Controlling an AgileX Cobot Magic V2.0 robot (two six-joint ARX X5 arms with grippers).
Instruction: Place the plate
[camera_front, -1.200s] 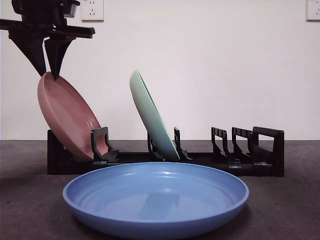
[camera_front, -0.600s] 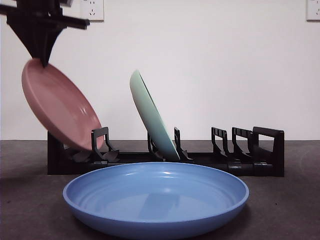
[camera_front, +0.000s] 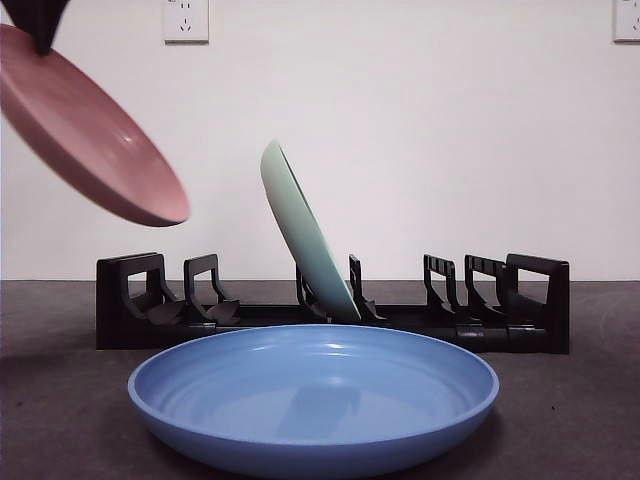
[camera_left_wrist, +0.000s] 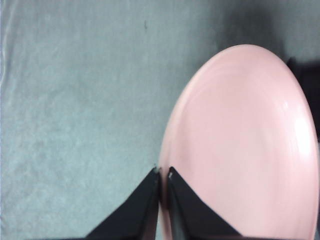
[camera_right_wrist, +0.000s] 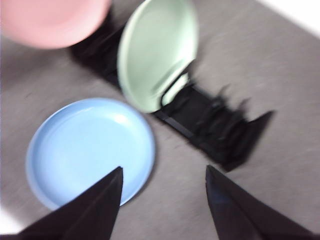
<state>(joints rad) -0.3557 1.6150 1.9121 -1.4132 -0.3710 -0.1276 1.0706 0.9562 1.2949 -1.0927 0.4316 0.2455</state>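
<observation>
Pinching the pink plate (camera_front: 90, 140) by its rim, the left gripper (camera_left_wrist: 163, 175) holds it airborne at ten o'clock above the rack (camera_front: 330, 305), unplaced, while the right gripper (camera_right_wrist: 162, 185) waits half open overhead.

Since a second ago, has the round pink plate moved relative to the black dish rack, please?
Yes. The pink plate, pinched at its rim by the left gripper, has risen out of the black dish rack and shifted leftward, now hanging clear above it.

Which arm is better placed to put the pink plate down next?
Left. Its tool is already shut on the pink plate, held in the air above the rack. The right tool is open and holds nothing.
</observation>
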